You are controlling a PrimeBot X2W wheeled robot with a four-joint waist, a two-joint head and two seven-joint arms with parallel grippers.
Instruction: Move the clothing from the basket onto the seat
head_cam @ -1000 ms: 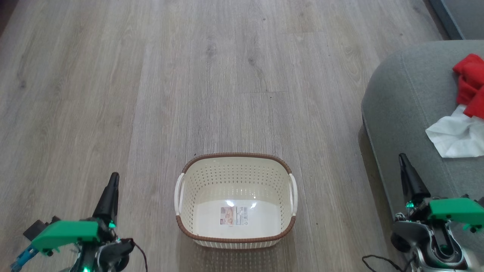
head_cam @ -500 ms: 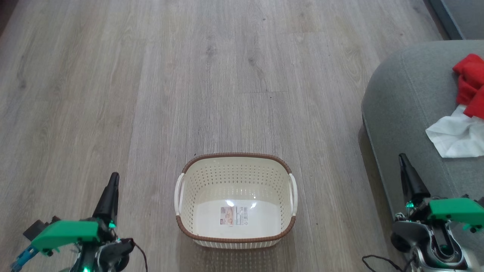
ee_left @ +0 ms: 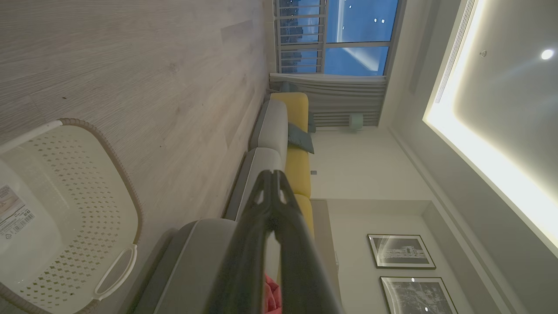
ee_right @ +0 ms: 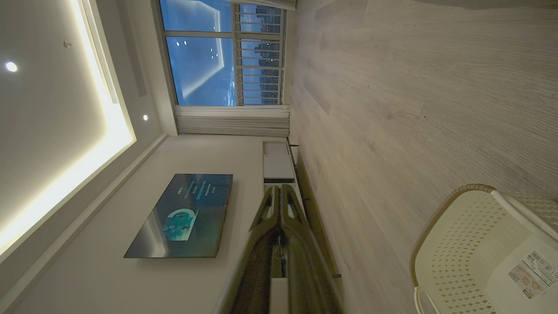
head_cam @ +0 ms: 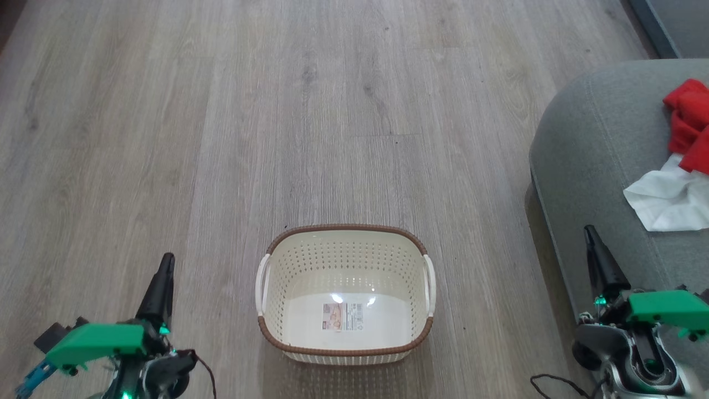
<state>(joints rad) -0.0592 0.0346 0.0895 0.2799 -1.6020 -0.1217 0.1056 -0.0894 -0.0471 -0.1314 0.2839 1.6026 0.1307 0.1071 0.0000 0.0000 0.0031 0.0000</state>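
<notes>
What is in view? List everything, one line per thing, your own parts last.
basket: one, cream, brown rim, on the floor, empty of clothing
label: one, white, on the basket's bottom
seat: one, grey-green, right of the basket
red clothing: one heap, red, on the seat
white clothing: one, white, on the seat, touching the red
floor: one, pale wood
sofa: one, yellow and grey, beyond the seat
screen: one, dark, on the wall
framed pictures: two, grey, on the wall
window: one, blue, far wall
left fingers: two, dark, shut, lower left
right fingers: two, dark, shut, lower right
</notes>
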